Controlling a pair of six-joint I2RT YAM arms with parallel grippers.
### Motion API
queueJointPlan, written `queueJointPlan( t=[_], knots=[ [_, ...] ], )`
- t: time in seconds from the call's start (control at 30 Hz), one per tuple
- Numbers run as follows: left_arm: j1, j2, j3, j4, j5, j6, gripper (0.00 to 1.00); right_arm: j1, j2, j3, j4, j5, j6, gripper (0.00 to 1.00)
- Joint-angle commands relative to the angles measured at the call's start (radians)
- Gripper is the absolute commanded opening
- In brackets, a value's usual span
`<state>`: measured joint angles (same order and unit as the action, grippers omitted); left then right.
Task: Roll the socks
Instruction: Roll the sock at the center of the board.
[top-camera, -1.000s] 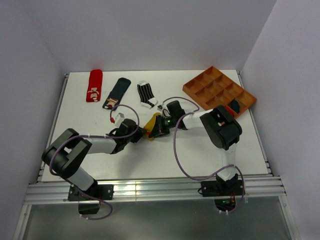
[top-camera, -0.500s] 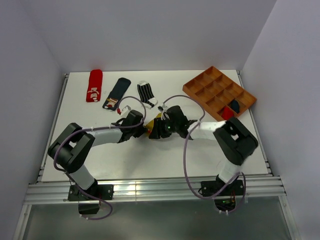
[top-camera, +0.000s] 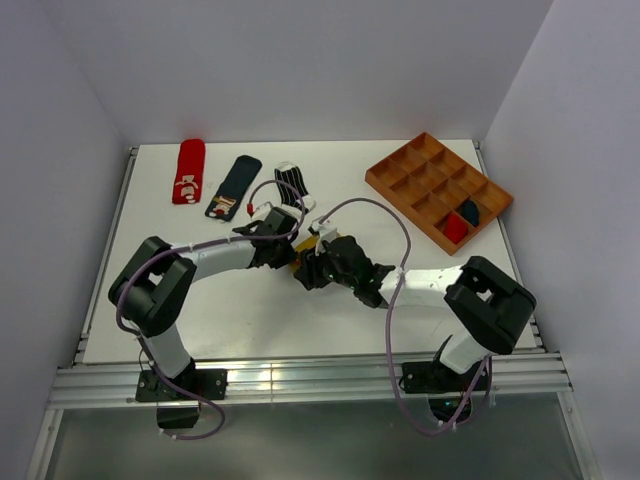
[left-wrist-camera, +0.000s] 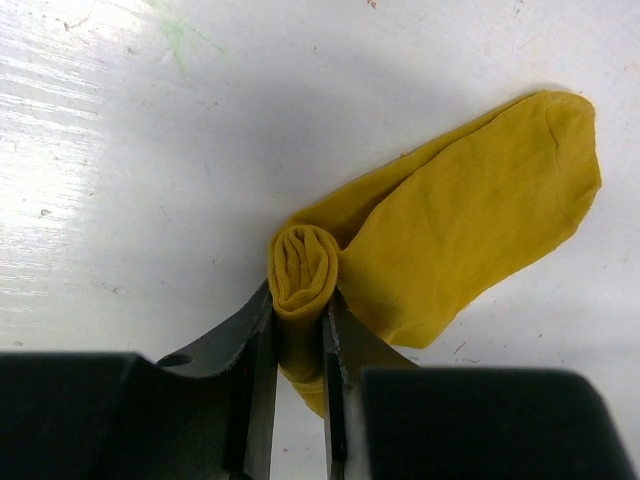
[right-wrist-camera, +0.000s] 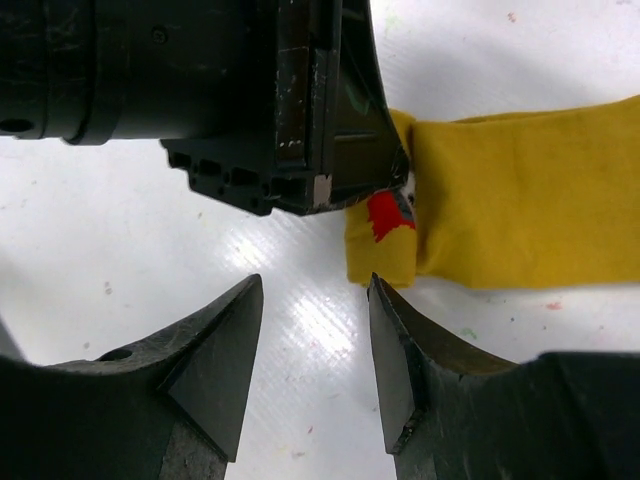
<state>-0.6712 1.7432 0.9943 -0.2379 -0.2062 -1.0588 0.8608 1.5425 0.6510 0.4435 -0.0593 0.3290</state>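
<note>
Right hand opened, jaws apart, sock roll just above them; left hand clamped on roll, unrolled tail running upper right.

We log bright, even, diffuse light overhead; the arms throw only faint, soft-edged shadows on the white counter. Glare sits on the metal rail at the near edge. In the left wrist view there is a streaky sheen top left and a soft grey shadow around the mustard sock, which is in sharp focus. The left claw and right claw read near-black, with surface detail lost. A small hot spot shows on the counter between the right claw's tips.
</note>
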Motion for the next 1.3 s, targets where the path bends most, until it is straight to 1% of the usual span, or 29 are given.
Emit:
queueJointPlan(
  t=[0.0,0.23,0.43,0.63,0.77,0.83,0.87,0.9,0.97,1.0,1.03,1.07,1.13,1.17,1.2,1.23,1.27],
  knots=[
    [-0.011,0.027,0.02,-0.106,0.01,0.046,0.0,0.015,0.037,0.035,0.096,0.084,-0.042,0.54],
    [-0.018,0.039,0.041,-0.116,0.03,0.057,0.0,0.03,0.122,0.072,0.11,0.118,-0.071,0.54],
    [-0.019,0.049,0.046,-0.112,0.056,0.054,0.0,0.041,0.175,0.09,0.11,0.107,-0.084,0.54],
    [-0.019,0.05,0.049,-0.103,0.091,0.054,0.01,0.053,0.241,0.116,0.074,0.136,-0.084,0.53],
    [-0.019,0.044,0.053,-0.1,0.114,0.057,0.01,0.055,0.29,0.148,0.003,0.179,-0.073,0.51],
    [-0.019,0.042,0.058,-0.104,0.119,0.062,0.01,0.057,0.306,0.183,-0.043,0.193,-0.064,0.46],
    [-0.018,0.042,0.063,-0.104,0.122,0.063,0.01,0.055,0.312,0.188,-0.07,0.194,-0.062,0.41],
    [-0.019,0.042,0.064,-0.106,0.122,0.065,0.01,0.055,0.315,0.2,-0.086,0.2,-0.061,0.31],
    [-0.018,0.035,0.067,-0.104,0.122,0.068,0.02,0.052,0.324,0.219,-0.145,0.197,-0.059,0.2],
    [-0.018,0.033,0.069,-0.103,0.116,0.065,0.03,0.047,0.323,0.232,-0.166,0.182,-0.058,0.1],
    [-0.018,0.018,0.066,-0.1,0.099,0.056,0.04,0.038,0.321,0.236,-0.198,0.167,-0.056,0.06],
    [-0.016,0.009,0.054,-0.089,0.096,0.054,0.1,0.031,0.311,0.237,-0.21,0.152,-0.05,0.0],
    [-0.01,-0.02,0.041,-0.064,0.09,0.043,0.19,0.005,0.295,0.23,-0.238,0.098,-0.045,0.0],
    [-0.007,-0.03,0.03,-0.06,0.08,0.037,0.27,-0.008,0.28,0.228,-0.25,0.076,-0.036,0.0],
    [-0.002,-0.039,0.026,-0.054,0.077,0.033,0.31,-0.019,0.272,0.223,-0.258,0.053,-0.033,0.0],
    [0.005,-0.06,0.02,-0.044,0.073,0.023,0.35,-0.032,0.268,0.223,-0.27,-0.021,-0.027,0.0],
    [0.01,-0.071,0.009,-0.04,0.065,0.02,0.43,-0.058,0.263,0.225,-0.278,-0.06,-0.016,0.0]
  ],
)
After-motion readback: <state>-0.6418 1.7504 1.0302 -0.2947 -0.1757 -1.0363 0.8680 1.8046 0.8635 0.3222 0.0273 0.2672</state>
